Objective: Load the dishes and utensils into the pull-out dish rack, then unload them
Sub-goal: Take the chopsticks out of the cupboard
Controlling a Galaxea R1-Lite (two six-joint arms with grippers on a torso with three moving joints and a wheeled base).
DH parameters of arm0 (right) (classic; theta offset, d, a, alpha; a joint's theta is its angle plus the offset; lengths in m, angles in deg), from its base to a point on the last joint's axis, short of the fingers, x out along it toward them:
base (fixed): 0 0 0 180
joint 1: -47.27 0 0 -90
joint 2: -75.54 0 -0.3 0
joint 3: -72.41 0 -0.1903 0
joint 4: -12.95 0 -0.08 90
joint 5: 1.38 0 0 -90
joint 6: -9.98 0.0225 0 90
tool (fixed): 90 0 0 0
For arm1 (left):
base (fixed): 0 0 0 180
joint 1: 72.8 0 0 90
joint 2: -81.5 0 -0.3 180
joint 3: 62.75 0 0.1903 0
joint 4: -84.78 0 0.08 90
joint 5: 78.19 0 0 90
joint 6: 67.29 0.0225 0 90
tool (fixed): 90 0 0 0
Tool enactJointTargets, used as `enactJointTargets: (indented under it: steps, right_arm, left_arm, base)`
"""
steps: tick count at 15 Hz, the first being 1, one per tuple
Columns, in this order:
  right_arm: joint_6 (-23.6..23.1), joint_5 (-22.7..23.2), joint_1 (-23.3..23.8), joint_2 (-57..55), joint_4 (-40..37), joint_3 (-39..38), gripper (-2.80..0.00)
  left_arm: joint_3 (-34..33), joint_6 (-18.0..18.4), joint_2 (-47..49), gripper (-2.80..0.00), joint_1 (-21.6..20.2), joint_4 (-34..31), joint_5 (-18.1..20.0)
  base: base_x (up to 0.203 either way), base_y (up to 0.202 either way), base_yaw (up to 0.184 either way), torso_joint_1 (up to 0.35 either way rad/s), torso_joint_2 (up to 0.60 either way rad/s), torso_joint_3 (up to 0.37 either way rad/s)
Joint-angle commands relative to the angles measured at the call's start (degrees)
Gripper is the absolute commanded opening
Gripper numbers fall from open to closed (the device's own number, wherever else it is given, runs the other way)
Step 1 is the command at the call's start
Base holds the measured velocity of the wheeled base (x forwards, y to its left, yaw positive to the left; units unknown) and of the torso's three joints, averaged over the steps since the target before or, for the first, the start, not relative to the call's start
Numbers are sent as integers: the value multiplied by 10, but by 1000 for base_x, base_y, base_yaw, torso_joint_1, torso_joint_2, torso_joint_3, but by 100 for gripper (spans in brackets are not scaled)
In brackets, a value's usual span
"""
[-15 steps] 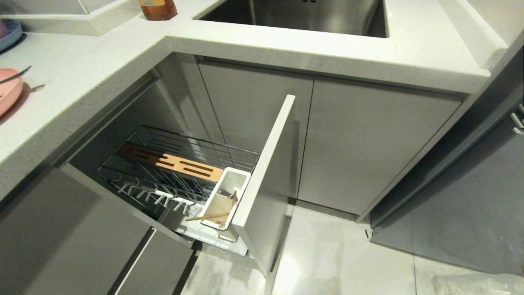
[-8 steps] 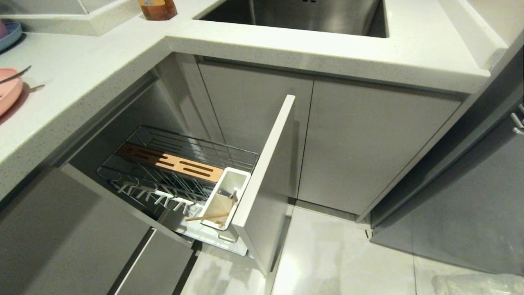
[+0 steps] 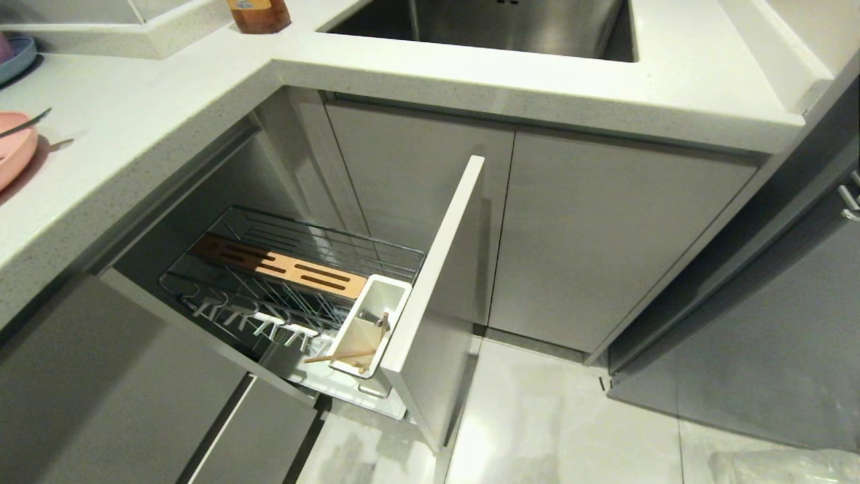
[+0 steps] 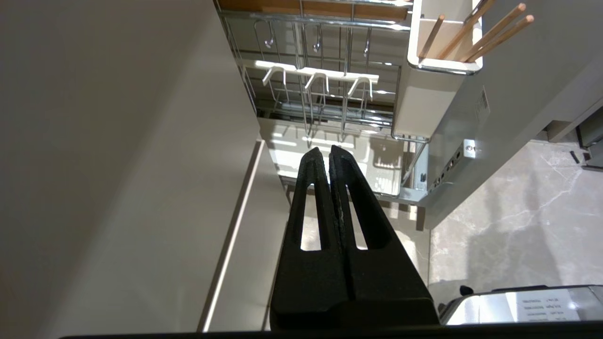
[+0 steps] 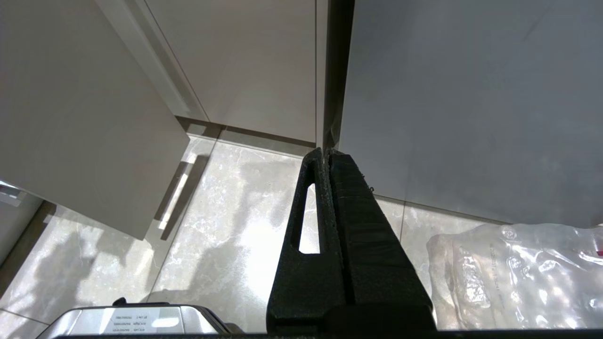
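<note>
Looking down from my head, I see the rack [image 3: 295, 282] pulled out below the surface [image 3: 134, 134], its tall front panel [image 3: 437, 289] toward the floor [image 3: 551, 417]. Chopsticks [image 3: 339, 355] lean in the white box [image 3: 369, 323] beside the wooden block [image 3: 282, 265]. The pink plate [image 3: 13, 148] sits at the surface's left edge with the spoon [image 3: 27, 122] across it. Neither arm appears there. Only my left wrist view shows my left gripper [image 4: 325, 151], closed and empty, hanging low before the rack's white pegs [image 4: 320, 77]. Only my right wrist view shows my right gripper [image 5: 326, 152], also closed on nothing, above the floor near a clear plastic bag [image 5: 513, 273].
</note>
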Motion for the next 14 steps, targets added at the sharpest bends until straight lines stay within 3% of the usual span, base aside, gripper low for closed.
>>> enactJointTargets:
  steps: [1, 6, 10, 14]
  right_arm:
    - [0, 0, 0, 0, 0, -1, -280]
    - [0, 0, -1, 0, 0, -2, -280]
    - [0, -1, 0, 0, 0, -2, -280]
    - [0, 0, 0, 0, 0, -2, -280]
  left_arm:
    - [-2, -7, 0, -280, 0, -1, -1]
    - [10, -24, 0, -280, 0, 30, -8]
    - [101, -15, 0, -280, 0, 63, -9]
    - [264, -15, 26, -280, 1, 0, 9]
  base:
    - [0, 0, 0, 0, 0, 0]
    - [0, 0, 0, 0, 0, 0]
    - [0, 0, 0, 0, 0, 0]
    - [0, 0, 0, 0, 0, 0]
